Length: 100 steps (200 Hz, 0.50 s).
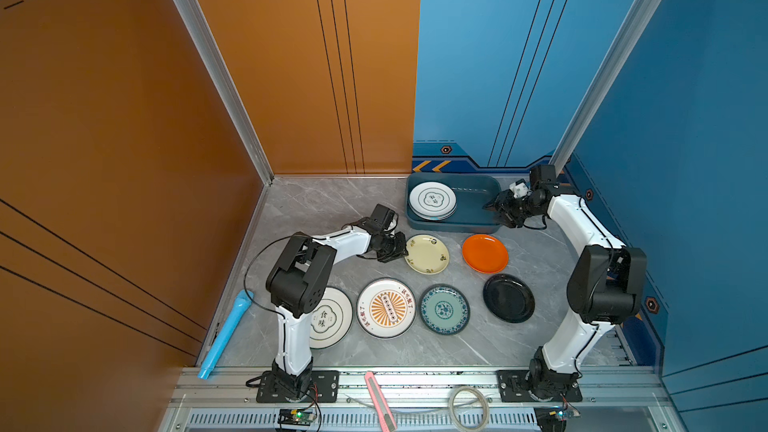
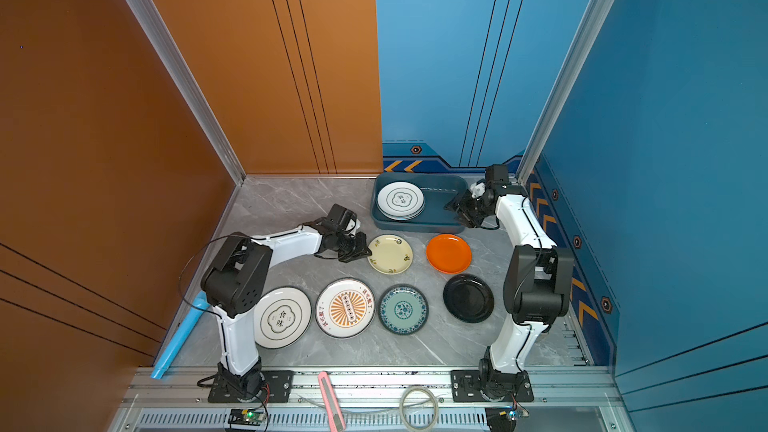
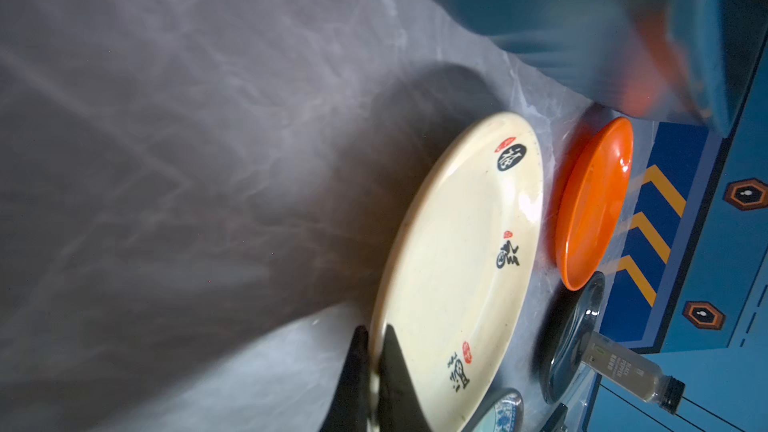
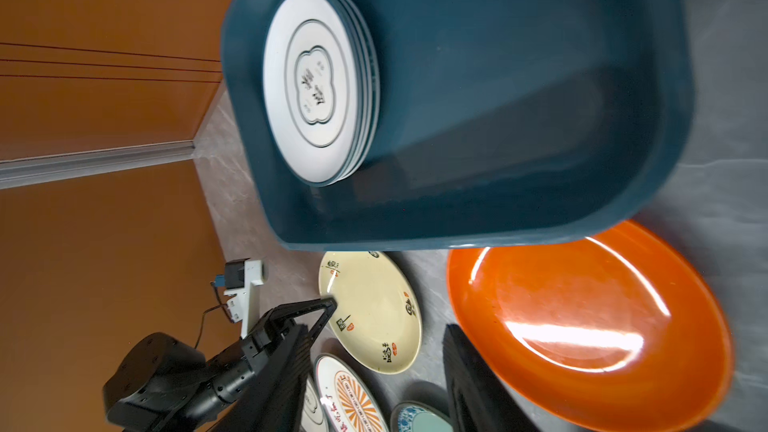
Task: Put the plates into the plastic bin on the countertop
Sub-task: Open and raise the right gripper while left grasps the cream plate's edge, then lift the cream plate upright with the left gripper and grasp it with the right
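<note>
Six plates lie loose on the grey counter (image 1: 332, 209) in both top views, while the bin (image 1: 473, 205) at the back holds one stack (image 1: 432, 200) at the end nearer the left arm (image 1: 340, 243), the rest of its floor bare. That arm reaches to the cream plate (image 1: 427, 254), its jaws at the plate's edge. The right arm (image 1: 569, 218) hangs over the bin's other end. Left wrist view: black jaws closed on the cream plate's rim, a finger (image 3: 357, 367) on each side, with the orange plate (image 3: 594, 201) just beside it. Right wrist view: the right jaws stand apart with nothing between them, and the bin's stack is topped by a white quatrefoil plate (image 4: 311, 76). Glossy and stiff, the plates look slippery and breakable. The thin raised rim seems the only purchase, and a shallow pinch there could let one tip or slide on the lift.
</note>
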Motion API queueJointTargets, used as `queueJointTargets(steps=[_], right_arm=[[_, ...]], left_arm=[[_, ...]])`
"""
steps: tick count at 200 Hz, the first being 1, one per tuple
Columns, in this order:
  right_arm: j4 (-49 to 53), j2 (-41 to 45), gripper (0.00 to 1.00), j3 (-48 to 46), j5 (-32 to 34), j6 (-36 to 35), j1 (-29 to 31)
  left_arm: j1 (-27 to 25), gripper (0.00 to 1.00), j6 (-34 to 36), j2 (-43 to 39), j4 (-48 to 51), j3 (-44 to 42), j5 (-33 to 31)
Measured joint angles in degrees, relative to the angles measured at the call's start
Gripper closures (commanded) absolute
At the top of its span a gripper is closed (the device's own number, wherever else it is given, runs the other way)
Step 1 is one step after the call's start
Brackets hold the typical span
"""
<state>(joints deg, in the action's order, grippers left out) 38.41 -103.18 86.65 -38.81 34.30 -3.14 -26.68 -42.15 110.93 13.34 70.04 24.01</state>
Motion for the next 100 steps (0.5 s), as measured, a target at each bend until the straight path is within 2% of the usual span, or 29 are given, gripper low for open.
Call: queueJointTargets(steps=[41,100], right_arm=[[-7.43,0.00,0.30,-0.90,-8.28,2.16,3.19],[-13.25,-0.13,0.28,-1.22,-15.50,3.23,8.85]], left_arm=[[4.37,1.00,3.19,-8.46,5.22,-2.95,2.97],[7.19,1.00,5.29,-18.82,7.87,-2.71,11.34]])
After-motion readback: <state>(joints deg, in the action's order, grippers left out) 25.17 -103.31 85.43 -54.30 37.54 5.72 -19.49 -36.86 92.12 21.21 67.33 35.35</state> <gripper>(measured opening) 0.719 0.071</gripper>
